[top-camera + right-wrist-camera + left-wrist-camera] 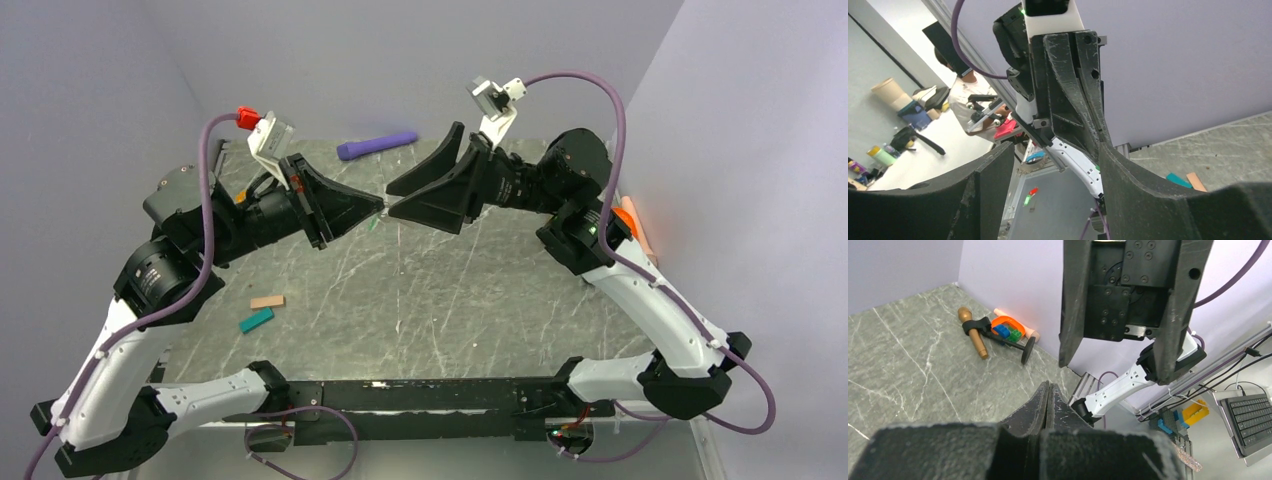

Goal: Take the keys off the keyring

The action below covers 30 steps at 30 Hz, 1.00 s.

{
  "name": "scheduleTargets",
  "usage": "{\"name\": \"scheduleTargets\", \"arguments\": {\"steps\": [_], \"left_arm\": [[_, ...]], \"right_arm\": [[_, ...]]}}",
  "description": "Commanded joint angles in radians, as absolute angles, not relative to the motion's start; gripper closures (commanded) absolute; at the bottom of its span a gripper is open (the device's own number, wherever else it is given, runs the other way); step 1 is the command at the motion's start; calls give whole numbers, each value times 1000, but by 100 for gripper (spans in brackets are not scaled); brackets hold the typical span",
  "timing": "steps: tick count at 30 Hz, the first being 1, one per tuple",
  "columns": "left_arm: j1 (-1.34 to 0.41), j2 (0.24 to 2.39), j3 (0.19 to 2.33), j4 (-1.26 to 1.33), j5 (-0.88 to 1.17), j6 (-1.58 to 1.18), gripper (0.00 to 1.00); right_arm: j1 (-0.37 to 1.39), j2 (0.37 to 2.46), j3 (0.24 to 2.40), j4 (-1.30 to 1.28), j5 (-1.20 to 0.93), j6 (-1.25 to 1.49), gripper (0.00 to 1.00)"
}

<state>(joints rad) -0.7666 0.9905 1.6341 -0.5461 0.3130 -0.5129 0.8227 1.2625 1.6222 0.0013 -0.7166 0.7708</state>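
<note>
Seen from above, the two arms meet nose to nose over the far half of the grey marbled table (470, 310). The left gripper (377, 206) has its fingers pressed together into one point. The right gripper (390, 200) faces it with fingers spread wide, their tips near that point. Only this view shows the keys (373, 226): a tiny bright-green sliver just below the left gripper's tip, between the two grippers. Whether it hangs or lies on the table cannot be told, nor whether the left fingers pinch anything. The purple cylinder (377, 146) by the far wall also shows from above alone.

The left wrist camera confirms both states. Its own fingers meet with no gap, and the right gripper fills the top of the view with its two black fingers well apart. This camera best shows what lies by the right wall: a gold toy microphone (973, 332) in a black stand (1013, 342), with an orange bowl (1009, 320) holding blue and green bricks just behind it. A keyboard (1253, 420) sits off the table.

The right wrist camera looks between its own spread fingers at the left gripper head-on. Past it, the teal block (1178, 180) and the tan block (1196, 181) lie close together on the table. A person (955, 75) shows in the room beyond.
</note>
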Motion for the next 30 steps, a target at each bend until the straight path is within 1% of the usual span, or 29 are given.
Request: {"name": "scheduleTargets", "arguments": {"steps": [1, 9, 11, 30], "left_arm": [[-769, 979, 1662, -539, 316, -508, 100], [-769, 969, 1670, -539, 318, -517, 100], [-769, 966, 1672, -540, 314, -516, 100], [-769, 961, 1674, -527, 270, -515, 100]], "right_arm": [[826, 1224, 1614, 38, -679, 748, 34], [826, 1217, 1606, -53, -627, 691, 34], [826, 1218, 1608, -74, -621, 677, 35], [830, 1246, 1561, -5, -688, 733, 59]]}}
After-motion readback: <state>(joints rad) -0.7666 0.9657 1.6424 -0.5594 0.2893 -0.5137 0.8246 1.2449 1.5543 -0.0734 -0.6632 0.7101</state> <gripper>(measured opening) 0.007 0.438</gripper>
